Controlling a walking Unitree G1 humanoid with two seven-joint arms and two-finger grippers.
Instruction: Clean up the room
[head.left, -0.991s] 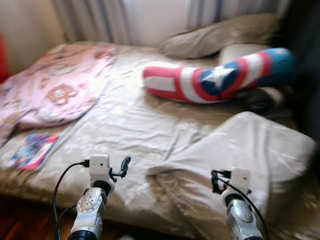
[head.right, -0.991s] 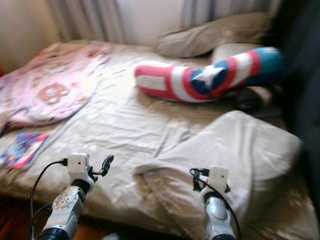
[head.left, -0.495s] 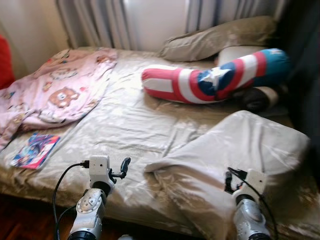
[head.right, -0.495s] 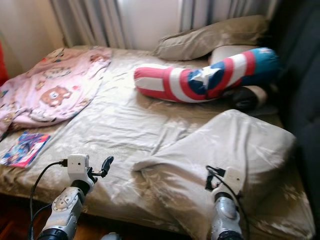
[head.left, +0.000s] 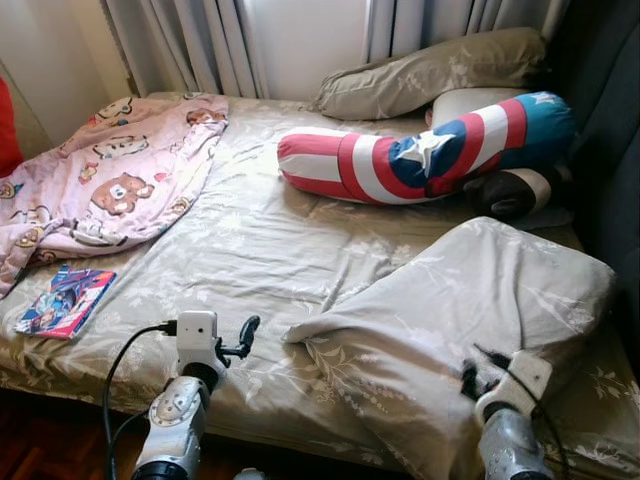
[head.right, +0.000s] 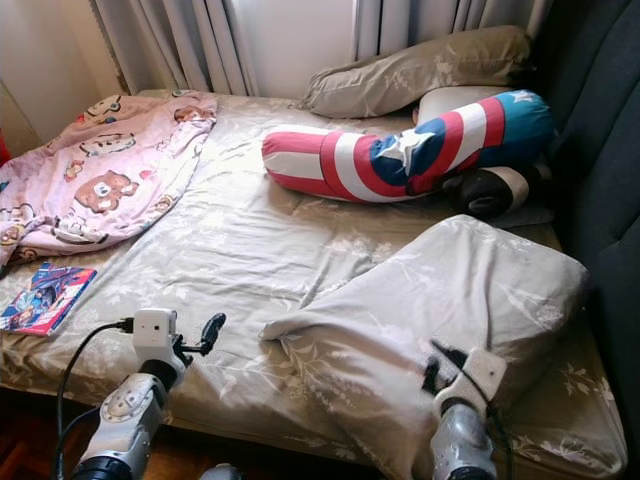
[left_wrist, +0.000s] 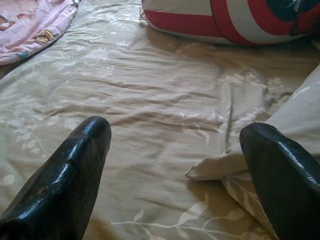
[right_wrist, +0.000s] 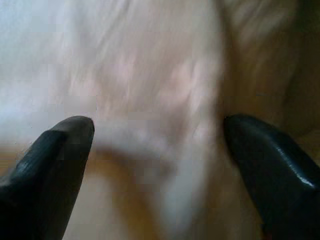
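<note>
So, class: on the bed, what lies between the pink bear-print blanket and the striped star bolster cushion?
Only bare beige sheet, slightly wrinkled. Both eye views show that stretch between the pink blanket and the bolster, with nothing resting on it.

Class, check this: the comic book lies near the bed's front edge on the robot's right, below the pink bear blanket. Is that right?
Not quite. The comic book lies near the bed's front edge on the robot's left, not its right, as the left eye view shows. It does lie below the pink bear blanket.
</note>
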